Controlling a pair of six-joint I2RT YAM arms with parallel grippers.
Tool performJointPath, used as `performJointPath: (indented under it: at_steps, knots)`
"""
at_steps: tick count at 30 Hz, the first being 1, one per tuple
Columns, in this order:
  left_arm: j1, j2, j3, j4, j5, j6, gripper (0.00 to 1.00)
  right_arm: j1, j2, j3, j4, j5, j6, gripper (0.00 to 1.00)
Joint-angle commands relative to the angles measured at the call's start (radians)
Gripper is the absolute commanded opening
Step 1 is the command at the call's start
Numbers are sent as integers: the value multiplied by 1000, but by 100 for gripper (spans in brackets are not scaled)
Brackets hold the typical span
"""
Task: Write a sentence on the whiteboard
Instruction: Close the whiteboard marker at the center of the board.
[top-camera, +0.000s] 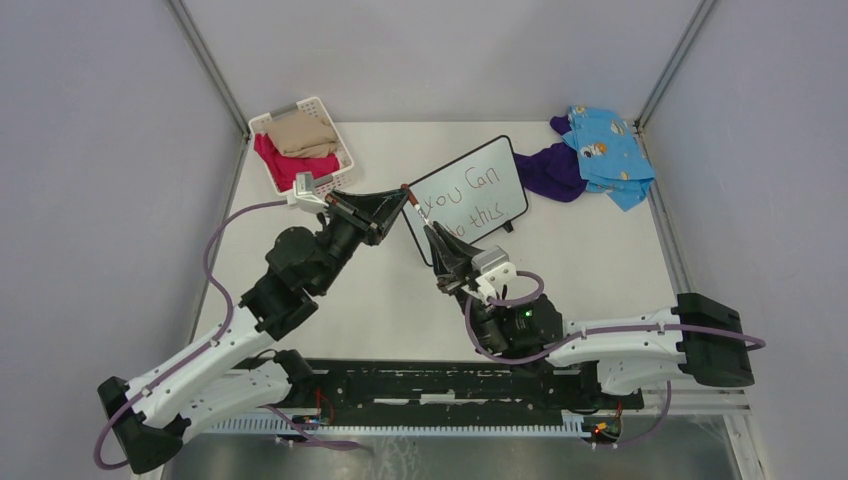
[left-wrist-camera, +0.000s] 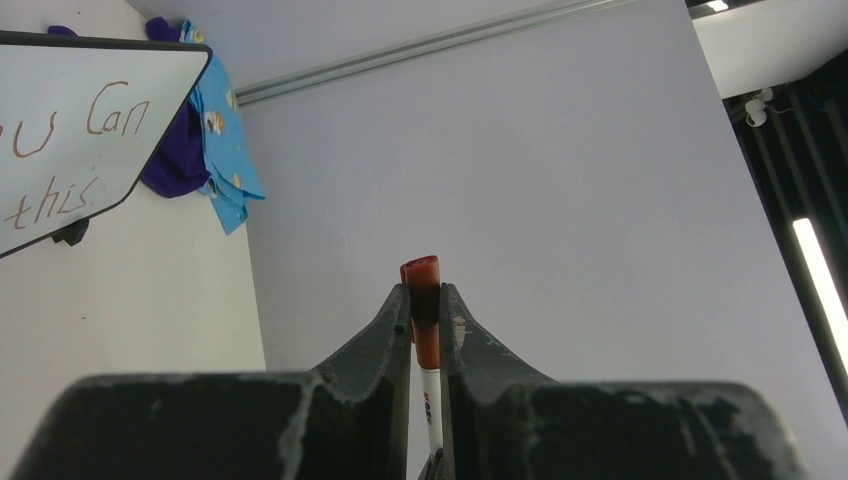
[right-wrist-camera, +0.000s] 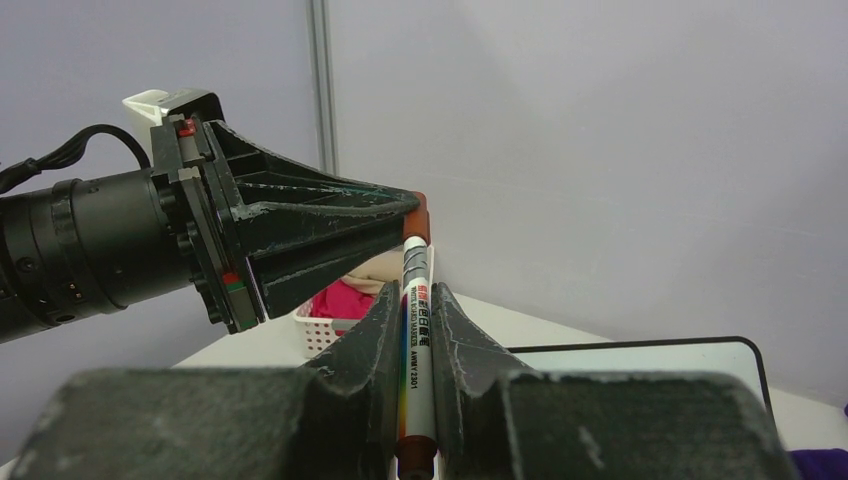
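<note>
From above, on the table (top-camera: 600, 260), the whiteboard (top-camera: 490, 175) stands tilted at the far centre, with the sentence (top-camera: 458, 197) on it in two lines. I read "you Can" above and "this" below. My right gripper (top-camera: 432, 235) covers the word before "this". My left gripper (top-camera: 400, 195) reaches in from the left to the board's far-left corner. The two tips meet there on a thin marker (top-camera: 413, 208). A basket (top-camera: 318, 101) of clothes sits at the far left and a blue cloth (top-camera: 605, 150) at the far right.

At my left wrist, the left gripper (left-wrist-camera: 424, 295) is clamped on the red-brown cap (left-wrist-camera: 422, 272), with the white barrel running down between the fingers. The whiteboard (left-wrist-camera: 60, 200) fills the upper left corner, well apart from the tip.

At my right wrist, the right gripper (right-wrist-camera: 415, 300) is clamped around the barrel of the marker (right-wrist-camera: 415, 340), which stands upright. The cap (right-wrist-camera: 417, 220) tops it, pinched by the left gripper (right-wrist-camera: 405, 205) coming in from the side. The whiteboard (right-wrist-camera: 640, 375) lies behind and to the right.

I judge the writing all but done, so the step in hand is putting the cap back on. I cannot tell whether the cap is fully seated. The next move calls for keeping both grips in line along the barrel and pressing them together without bending it. After that, one grip lets go, so the marker does not drop onto the board.
</note>
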Motion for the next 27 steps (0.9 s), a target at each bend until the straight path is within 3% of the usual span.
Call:
performJointPath:
  at_steps: [1, 9, 19, 27]
  knots:
    - [-49, -16, 18, 21, 78, 56, 2, -38, -22, 20, 34, 16, -2, 0]
    - [-118, 15, 9, 38, 82, 77, 2, -53, -23, 26, 18, 1, 9, 0]
    - [-282, 65, 14, 67, -6, 132, 2, -71, -32, 30, 15, -4, 9, 0]
    - [-292, 3, 19, -15, -117, 168, 2, -73, -77, 17, 1, -15, 8, 0]
